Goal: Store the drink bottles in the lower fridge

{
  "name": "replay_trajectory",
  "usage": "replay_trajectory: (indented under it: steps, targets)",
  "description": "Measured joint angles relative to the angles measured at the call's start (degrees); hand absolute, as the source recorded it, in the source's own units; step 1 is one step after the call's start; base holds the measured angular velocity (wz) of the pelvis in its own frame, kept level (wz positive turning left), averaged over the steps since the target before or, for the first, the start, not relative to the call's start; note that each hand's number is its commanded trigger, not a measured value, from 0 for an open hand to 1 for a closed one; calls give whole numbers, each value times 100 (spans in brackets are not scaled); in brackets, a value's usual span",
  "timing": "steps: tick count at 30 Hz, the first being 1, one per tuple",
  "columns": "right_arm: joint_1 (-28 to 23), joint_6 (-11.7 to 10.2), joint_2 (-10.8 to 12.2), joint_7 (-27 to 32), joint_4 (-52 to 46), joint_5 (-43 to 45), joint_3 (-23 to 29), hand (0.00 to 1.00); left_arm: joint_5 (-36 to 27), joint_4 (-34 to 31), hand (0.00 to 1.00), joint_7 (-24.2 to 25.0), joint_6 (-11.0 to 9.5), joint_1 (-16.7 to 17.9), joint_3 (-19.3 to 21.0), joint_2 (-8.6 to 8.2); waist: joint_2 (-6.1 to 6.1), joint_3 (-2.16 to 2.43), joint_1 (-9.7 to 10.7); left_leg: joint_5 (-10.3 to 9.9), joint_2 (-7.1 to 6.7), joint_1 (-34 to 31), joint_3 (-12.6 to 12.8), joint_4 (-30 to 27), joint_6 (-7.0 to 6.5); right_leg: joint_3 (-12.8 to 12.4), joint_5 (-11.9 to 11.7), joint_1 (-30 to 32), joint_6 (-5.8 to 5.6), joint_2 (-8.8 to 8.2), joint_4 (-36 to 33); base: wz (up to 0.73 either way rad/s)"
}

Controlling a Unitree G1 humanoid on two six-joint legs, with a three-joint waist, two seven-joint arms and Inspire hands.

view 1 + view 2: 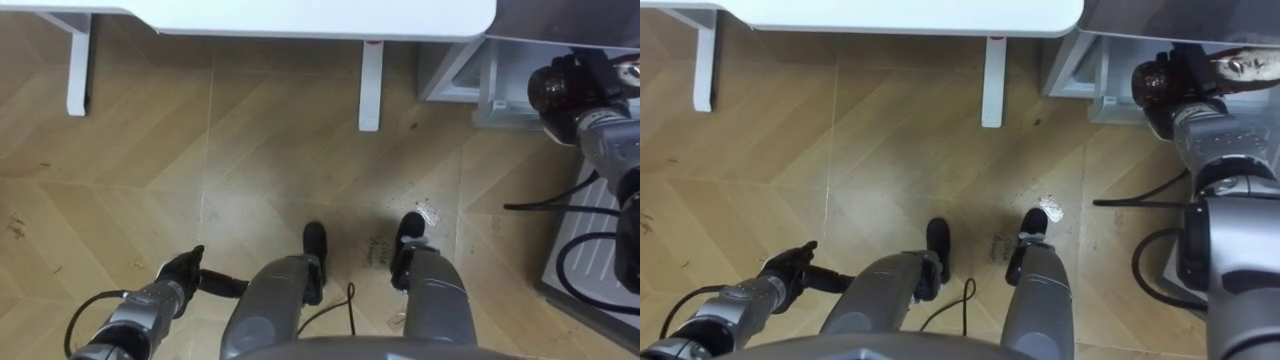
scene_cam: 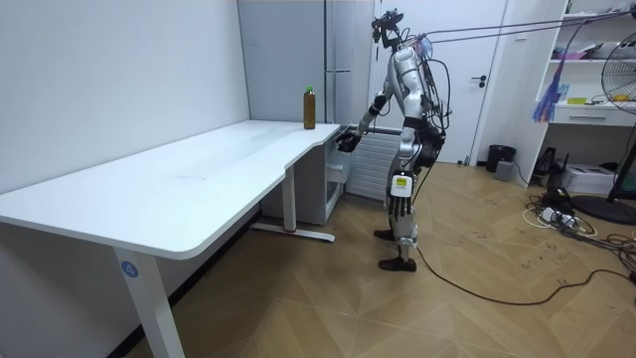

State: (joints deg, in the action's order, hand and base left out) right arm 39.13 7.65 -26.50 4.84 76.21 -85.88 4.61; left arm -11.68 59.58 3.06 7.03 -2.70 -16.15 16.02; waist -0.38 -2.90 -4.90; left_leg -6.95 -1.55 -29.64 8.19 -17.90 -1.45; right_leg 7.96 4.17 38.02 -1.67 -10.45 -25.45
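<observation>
Low at left over the floor (image 1: 300, 180), left robot hand (image 1: 180, 272) relaxed and empty; ahead, white table (image 1: 300, 18); far right, right robot hand (image 1: 558, 88) reaching out, grip closed; in the room view, bottle (image 2: 309, 107) upright on the table's far corner beside the grey fridge (image 2: 298, 60).

Eye views: head-mounted, straight down at floor (image 1: 250, 150), desk (image 1: 300, 15) edge shared. Room view: distant, side-on, whole robot.
</observation>
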Motion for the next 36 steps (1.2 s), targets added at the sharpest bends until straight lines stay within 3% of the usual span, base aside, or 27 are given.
replay_trajectory:
  steps: [8,20,21,23,24,36]
  targets:
    - [3,-1,-50,0,2,545,-14,100,-4,-67,0,-24,-3,19,-97,52,22,14,12,0,18,-22,5,-5,0,10,-47,-28,-6,25,95,0]
    - [4,-13,-86,201,1,520,-97,100,-16,-235,0,-39,-29,83,-107,64,53,33,-22,10,87,-16,75,3,17,12,-102,-31,43,83,154,-2]
    - [4,-13,-86,215,1,520,-97,20,-16,-235,0,-39,-33,83,-107,64,54,33,-22,10,88,-16,81,3,17,12,-106,-31,44,83,158,-4]
    - [4,-14,-86,271,1,519,-97,20,-16,-243,0,-42,-39,84,-107,64,55,33,-22,10,89,-15,96,4,16,9,-118,-31,44,83,170,-2]
    - [3,-14,-86,276,1,519,-97,0,-16,-243,0,-44,-40,84,-107,64,55,33,-21,10,89,-14,98,4,16,8,-119,-31,43,83,172,0]
    - [30,-72,-89,380,-19,485,-86,0,0,-280,0,-127,-66,91,-105,57,85,39,-24,10,87,-20,99,23,16,4,-119,-19,42,86,184,0]
